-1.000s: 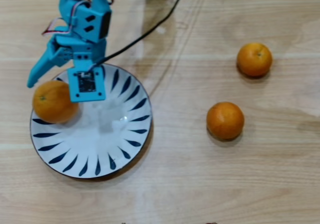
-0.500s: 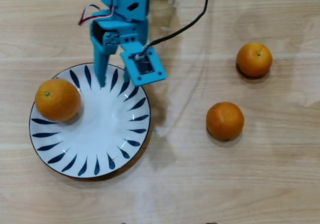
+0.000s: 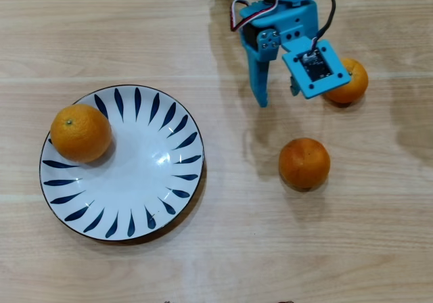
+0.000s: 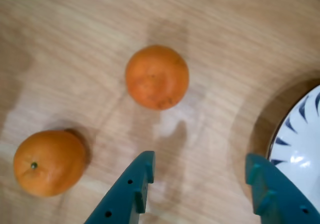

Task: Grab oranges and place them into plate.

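Wooden tabletop (image 3: 223,249) below, my gripper (image 4: 200,176) gapes empty (one orange (image 3: 80,132) plated), needing descent onto the nearer orange (image 4: 156,76).

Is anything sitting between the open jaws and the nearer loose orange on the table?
Nothing visible. In the wrist view the gripper is empty with only bare wooden table between it and the nearer orange. The other loose orange lies off to the left.

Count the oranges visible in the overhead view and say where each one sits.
3: one orange on the plate, one on the bare table, one partly hidden under the gripper.
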